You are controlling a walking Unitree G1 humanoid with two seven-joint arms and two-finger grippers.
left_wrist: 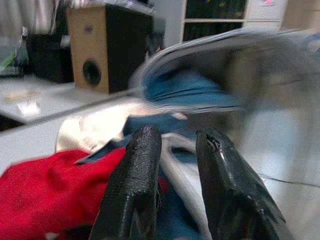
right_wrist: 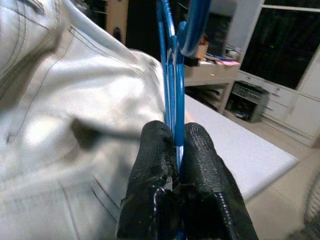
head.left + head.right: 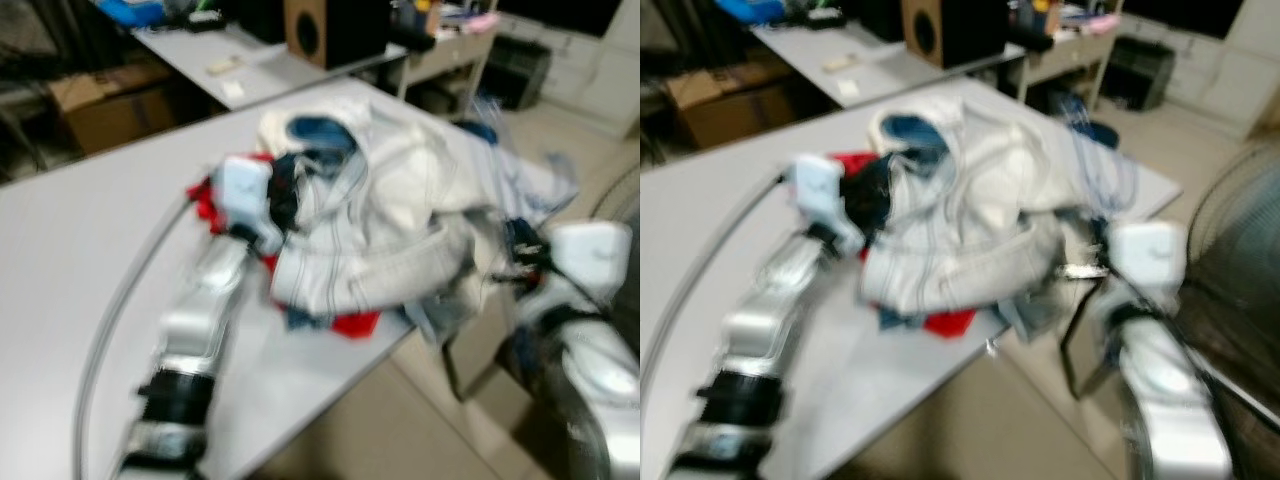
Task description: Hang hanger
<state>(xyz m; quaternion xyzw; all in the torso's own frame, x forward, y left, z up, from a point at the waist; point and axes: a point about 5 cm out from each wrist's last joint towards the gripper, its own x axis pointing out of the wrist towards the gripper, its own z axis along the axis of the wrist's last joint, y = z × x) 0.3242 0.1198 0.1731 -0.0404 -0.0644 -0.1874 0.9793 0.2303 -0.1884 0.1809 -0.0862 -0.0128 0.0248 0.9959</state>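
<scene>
Apparently right gripper (image 2: 176, 145) pinched blue hanger (image 2: 172, 75), fingers clamped on wire, at 3 o'clock edge of clothes pile (image 3: 390, 210) on table (image 3: 90, 230), likely to draw it free. Left gripper (image 1: 175, 145), fingers narrowly parted, empty, poked pile's 9 o'clock side near red cloth (image 1: 35, 200), probably steadying.

Left gripper (image 1: 177, 145) at the edge of a clothes heap

The two black fingers (image 1: 142, 170) stand a little apart, with a pale fold of cloth (image 1: 177, 172) lying in the gap between them. Just beside them lies a red garment (image 1: 45, 192), and past the tips a blue fabric (image 1: 187, 92) sits under a blurred whitish-grey garment (image 1: 280, 90) that arches over it. Farther back, a wooden speaker box (image 1: 102, 47) with a round port stands on a light grey table (image 1: 30, 137), near a dark container (image 1: 47, 57). Motion blur smears much of the cloth.
</scene>
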